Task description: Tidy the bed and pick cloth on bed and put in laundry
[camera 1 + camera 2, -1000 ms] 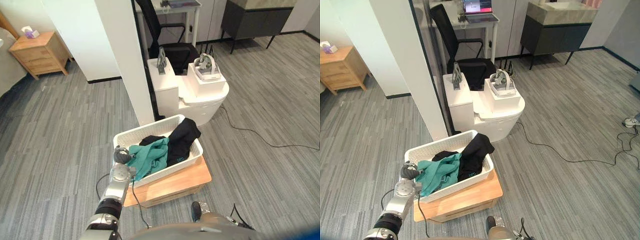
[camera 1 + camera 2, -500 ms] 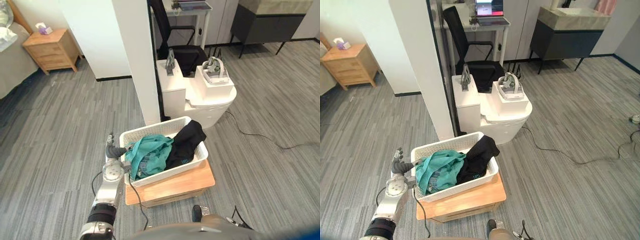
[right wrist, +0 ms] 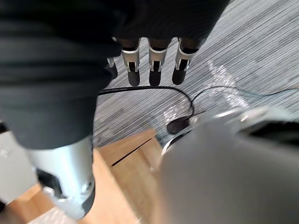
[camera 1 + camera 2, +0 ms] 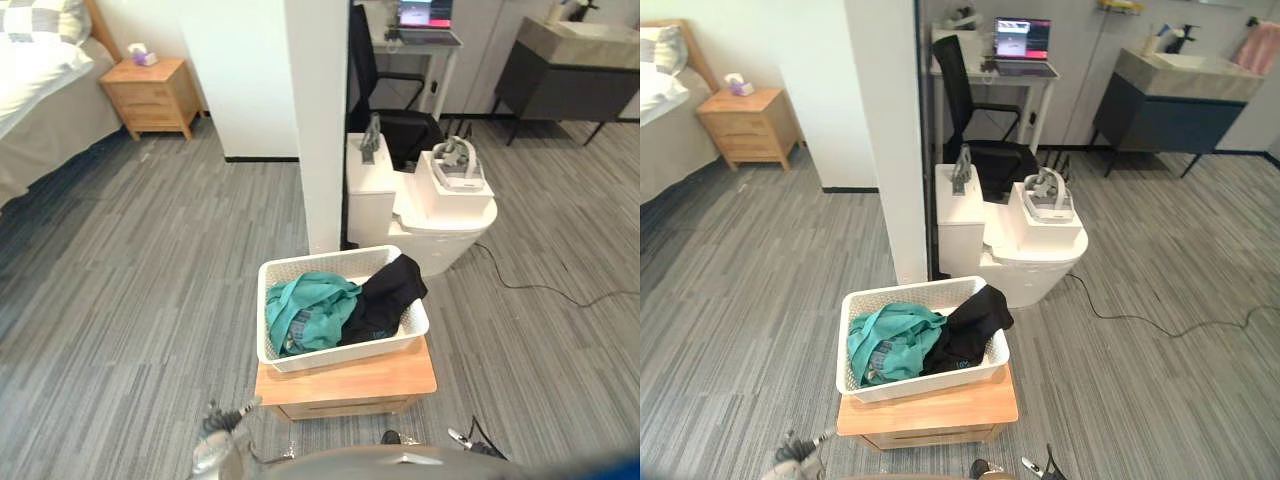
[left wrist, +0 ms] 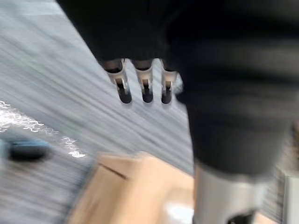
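While cloth (image 4: 310, 312) lies in the basket (image 4: 342, 357), the left hand (image 4: 213, 443) hangs apart.

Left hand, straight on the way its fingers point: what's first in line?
Likely the floor, just past the open left hand. The wooden stand lies further along that line, but depth is unclear.

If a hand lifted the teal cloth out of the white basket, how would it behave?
The teal cloth lies crumpled in soft folds, so it would probably hang limp and drape. It looks light for its bulk. It lies against the black cloth in the white basket, so that might drag along.
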Robot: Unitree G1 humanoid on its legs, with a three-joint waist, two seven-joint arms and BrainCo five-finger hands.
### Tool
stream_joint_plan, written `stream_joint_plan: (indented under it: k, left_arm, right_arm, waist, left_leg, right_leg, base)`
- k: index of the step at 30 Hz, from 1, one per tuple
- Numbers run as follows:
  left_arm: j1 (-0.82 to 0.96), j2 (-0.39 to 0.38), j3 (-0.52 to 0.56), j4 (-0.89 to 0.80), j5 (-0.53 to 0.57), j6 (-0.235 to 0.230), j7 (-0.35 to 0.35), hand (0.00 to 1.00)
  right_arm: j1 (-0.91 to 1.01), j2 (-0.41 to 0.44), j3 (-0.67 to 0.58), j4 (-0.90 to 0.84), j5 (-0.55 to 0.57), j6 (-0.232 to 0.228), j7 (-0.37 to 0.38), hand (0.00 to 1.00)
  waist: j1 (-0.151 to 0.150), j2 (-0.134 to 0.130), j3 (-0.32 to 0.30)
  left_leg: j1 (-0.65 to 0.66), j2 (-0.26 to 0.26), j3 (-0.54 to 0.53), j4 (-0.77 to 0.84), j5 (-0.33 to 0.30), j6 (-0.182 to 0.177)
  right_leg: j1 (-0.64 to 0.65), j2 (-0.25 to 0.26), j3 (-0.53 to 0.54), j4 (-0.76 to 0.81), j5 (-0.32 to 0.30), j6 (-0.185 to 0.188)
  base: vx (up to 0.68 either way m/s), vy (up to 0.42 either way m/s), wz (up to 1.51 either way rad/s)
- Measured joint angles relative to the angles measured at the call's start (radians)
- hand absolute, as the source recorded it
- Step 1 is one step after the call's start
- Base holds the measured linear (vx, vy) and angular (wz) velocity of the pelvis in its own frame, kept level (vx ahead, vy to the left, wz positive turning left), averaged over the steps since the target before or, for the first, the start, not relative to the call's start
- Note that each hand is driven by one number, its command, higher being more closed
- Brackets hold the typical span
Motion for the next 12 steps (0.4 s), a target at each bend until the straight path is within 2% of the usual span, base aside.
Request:
stream_joint_plan:
  k: [3,5,7,12]
  left_arm:
    - [-0.002,-0.009,0.001,0.036,0.019,0.016,-0.047,0.0]
    - [-0.031,-0.004,0.001,0.079,0.132,0.064,-0.1,0.0]
    - [-0.055,0.001,0.001,0.114,0.205,0.093,-0.125,0.0]
    - [-0.087,0.017,0.002,0.175,0.301,0.178,-0.144,0.0]
  right_arm:
    - [-0.023,0.016,-0.016,0.0,0.0,-0.004,0.0,0.0]
    - [-0.05,0.027,-0.021,0.022,-0.001,-0.003,0.0,0.0]
    - [-0.066,0.027,-0.021,0.025,-0.001,-0.003,-0.001,0.0]
    - [-0.089,0.019,-0.012,0.053,0.003,0.01,-0.001,0.0]
  waist:
    - [0.0,0.003,-0.003]
    - [0.0,0.005,-0.005]
    - [0.0,0.013,-0.006]
    - [-0.004,0.011,0.0]
  left_leg:
    - [-0.001,-0.003,-0.004,0.0,0.001,0.001]
    - [-0.004,-0.007,-0.019,-0.001,0.003,0.005]
    - [-0.016,-0.011,-0.026,-0.001,0.005,0.008]
    - [-0.016,-0.009,-0.024,-0.001,0.005,0.008]
  right_leg:
    - [0.0,-0.002,-0.001,0.0,0.0,0.0]
    - [0.001,-0.007,-0.013,0.0,-0.001,0.001]
    - [-0.003,-0.012,-0.017,0.0,-0.001,0.001]
    - [-0.006,-0.01,-0.014,0.0,-0.001,0.001]
  base:
    - [-0.01,-0.003,0.02]
    - [-0.04,-0.011,0.13]
    - [-0.05,-0.003,0.1]
    - [-0.01,-0.001,0.01]
